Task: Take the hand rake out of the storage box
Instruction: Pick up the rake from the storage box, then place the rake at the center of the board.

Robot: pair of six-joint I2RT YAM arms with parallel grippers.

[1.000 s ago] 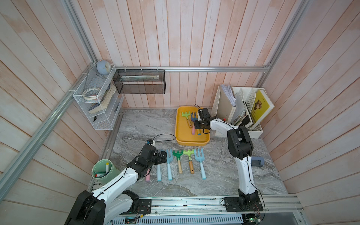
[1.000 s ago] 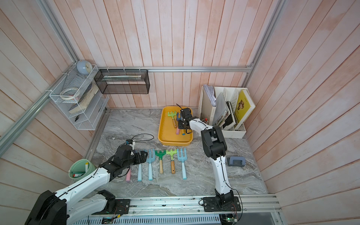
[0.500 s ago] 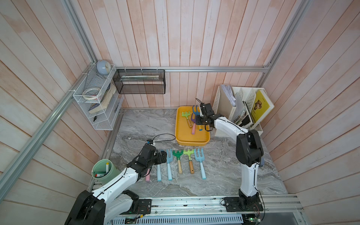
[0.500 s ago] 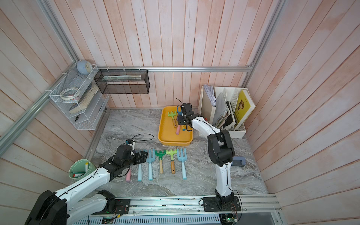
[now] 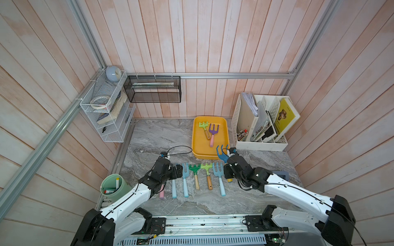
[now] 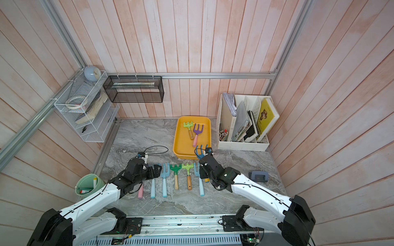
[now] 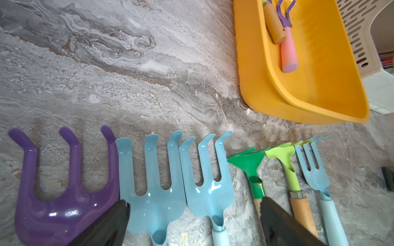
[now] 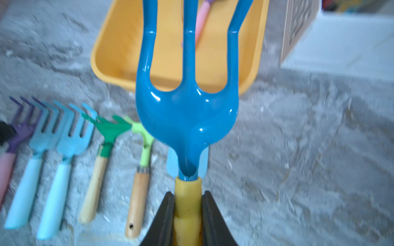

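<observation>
Blue hand rake (image 8: 187, 110), handle inside right gripper (image 8: 188, 192)

In my right wrist view the tine tips of the blue rake (image 8: 187, 119) run past the picture's edge, its yellow handle (image 8: 188, 204) drops out of sight between the fingers (image 8: 164, 215) of the right gripper (image 8: 188, 194), and the rakes (image 8: 64, 149) on the counter (image 8: 298, 149) are smeared by blur. In both top views my left gripper (image 5: 178, 171) covers the head of the purple rake (image 5: 162, 194) nearest the counter's left edge; only its pink handle (image 6: 140, 192) shows.
</observation>
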